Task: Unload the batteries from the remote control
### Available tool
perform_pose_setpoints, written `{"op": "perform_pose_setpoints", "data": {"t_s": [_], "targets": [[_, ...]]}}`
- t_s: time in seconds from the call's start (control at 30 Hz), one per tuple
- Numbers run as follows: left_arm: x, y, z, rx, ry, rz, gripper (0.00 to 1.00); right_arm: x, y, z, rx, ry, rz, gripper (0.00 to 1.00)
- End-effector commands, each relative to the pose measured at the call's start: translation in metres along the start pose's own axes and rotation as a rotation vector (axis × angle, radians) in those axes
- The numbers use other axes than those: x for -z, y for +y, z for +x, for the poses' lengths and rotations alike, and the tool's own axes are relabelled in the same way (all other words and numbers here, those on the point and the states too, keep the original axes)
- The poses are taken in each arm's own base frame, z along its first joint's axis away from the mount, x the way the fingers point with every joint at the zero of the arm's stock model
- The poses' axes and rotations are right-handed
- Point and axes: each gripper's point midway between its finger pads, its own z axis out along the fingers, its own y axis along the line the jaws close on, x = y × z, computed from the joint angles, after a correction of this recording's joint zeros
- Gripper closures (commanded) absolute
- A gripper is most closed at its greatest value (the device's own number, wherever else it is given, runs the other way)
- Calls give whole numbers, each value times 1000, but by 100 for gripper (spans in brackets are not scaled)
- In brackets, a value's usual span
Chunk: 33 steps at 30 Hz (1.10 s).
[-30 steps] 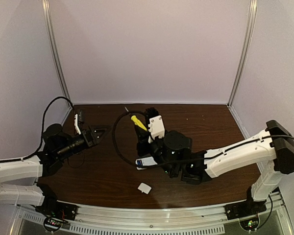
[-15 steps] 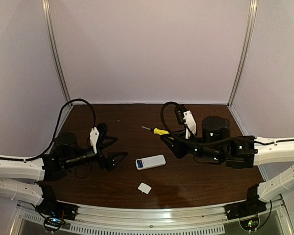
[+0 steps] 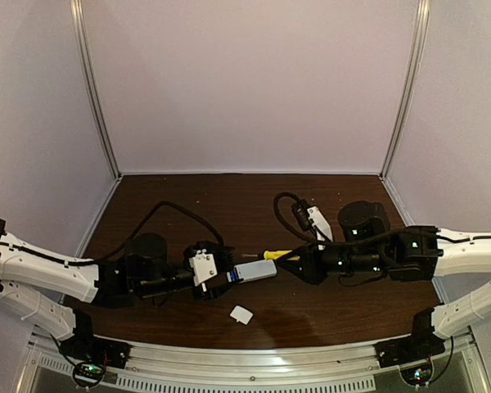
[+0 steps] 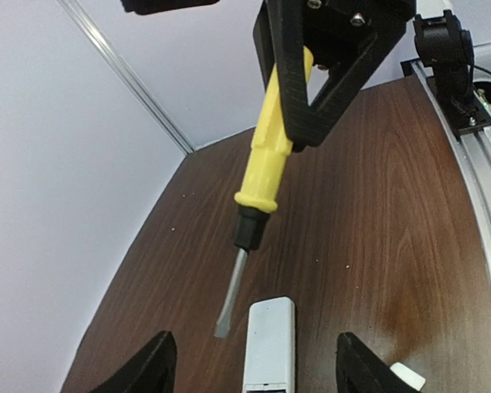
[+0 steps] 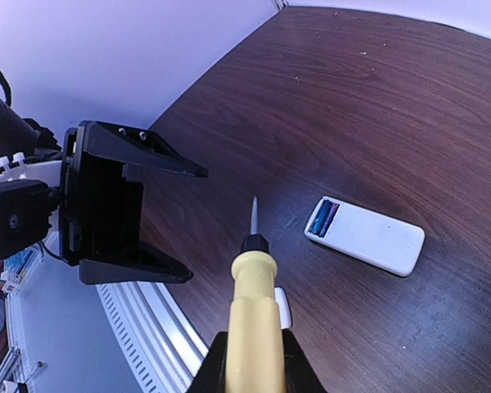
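Remote: It is laid flat on the table, just below the middle of the top view.
Batteries: Two small cells, one blue and one purple, are seen side by side in the open slot. That slot is at the remote's left end in the top view.
How the remote may handle: It is judged to be light, stiff and smooth. It could be pushed along the wood with ease.
How the batteries may handle: They are judged to be tiny, hard and round, so they could roll once they are out. They look sunk in the slot, so little is left to pinch.
Where to hold: The remote is best gripped across its long plain sides. The batteries are best lifted at one end.
Left gripper: The jaws are spread wide and nothing is held. In the left wrist view the remote's end is seen low in the frame, in line with the gap. No touch can be made out.
Right gripper: It is clamped on the screwdriver by the yellow handle.
Screwdriver tip: It is pointed at the table just beside the battery end, and a small gap is seen.
Cover: It is laid apart from the remote, lower in the top view.
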Motion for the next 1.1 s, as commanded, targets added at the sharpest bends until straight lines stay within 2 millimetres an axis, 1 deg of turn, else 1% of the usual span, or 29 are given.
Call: {"op": "perform_pose_setpoints", "data": {"t_s": [0.0,0.2,0.33,0.43,0.67,0.9,1.07], "targets": [[-11,0,-23,-156,-63,25,34,1,7,17,-22,87,-46,100],[-25,-11,-31,-187,-89,90,47,-3,16,20,-20,106,-88,100],[-39,-17,-27,-204,-68,120,55,-7,18,22,-16,119,-89,100],[-47,-22,-25,-220,-54,129,58,-9,20,23,-15,125,-94,100],[-57,-28,-17,-227,-27,149,78,-13,21,24,-13,127,-93,100],[-58,-35,-11,-229,-11,159,100,-16,20,24,-14,122,-85,100],[-55,-38,-5,-220,2,156,100,-20,14,26,-21,110,-61,100]]}}
